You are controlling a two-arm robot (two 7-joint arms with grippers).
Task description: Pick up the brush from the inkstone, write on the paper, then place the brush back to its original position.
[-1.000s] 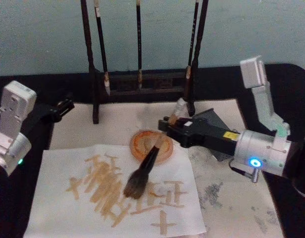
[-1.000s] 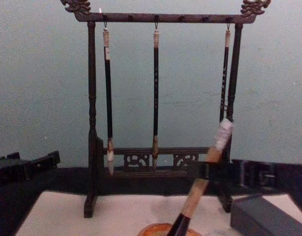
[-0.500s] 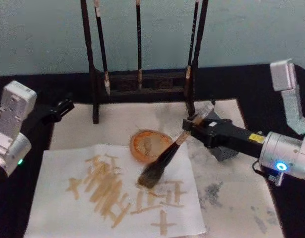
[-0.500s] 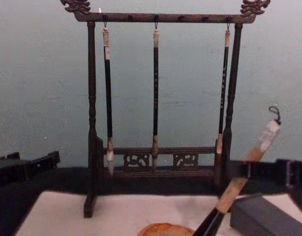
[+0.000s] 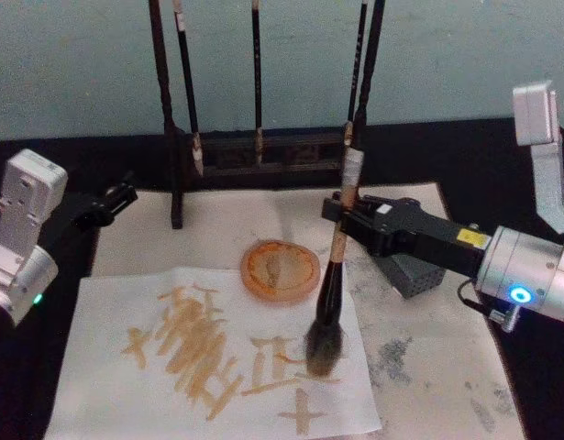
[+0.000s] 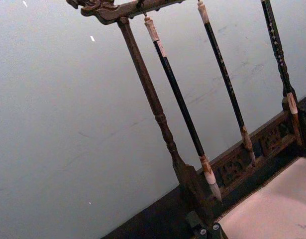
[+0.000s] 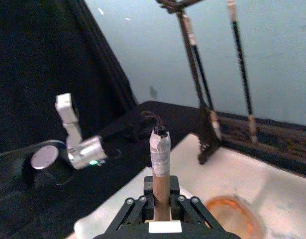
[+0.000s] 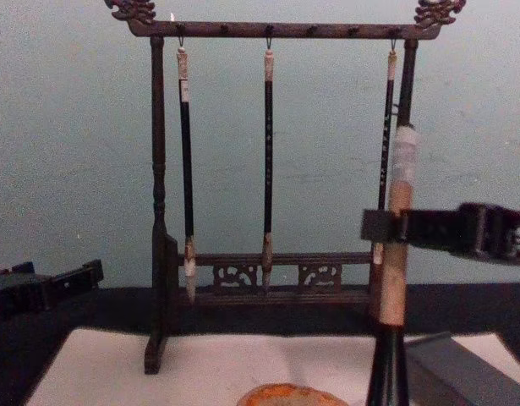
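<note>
1. right gripper (image 5: pixel 342 213): we log it clenched on the tan handle of the brush (image 5: pixel 332 275), reaching in from the table's right side.

2. paper (image 5: pixel 103 307): the nearest sheet, with tan strokes across its middle and lower right and a bare left margin.

3. brush, change noted: 1.0 s ago we record it slanted, with the bristle head on the central strokes. 0.5 s ago it is slanted with the head further right. Now it stands close to upright, head down over the paper's right part, just beside the lower-right strokes. We judge the writing step over, and the return just begun.

4. orange dish (image 5: pixel 280 269): at the paper's far edge, just left of the black shaft, unmoved across the 3 head views.

5. grey block (image 5: pixel 412 278): partly hidden under the right gripper. We cannot tell whether it or the dish serves as the inkstone.

6. left gripper (image 5: pixel 112 200): parked at the mat's far left corner, where it was before.

7. rack (image 8: pixel 268 30): farthest, against the wall, with 3 thin brushes hanging.

8. hidden or unclear: the chest view cuts the brush off at the black shaft, so we cannot confirm that the bristles touch the paper. The head view cuts off the rack's top.
</note>
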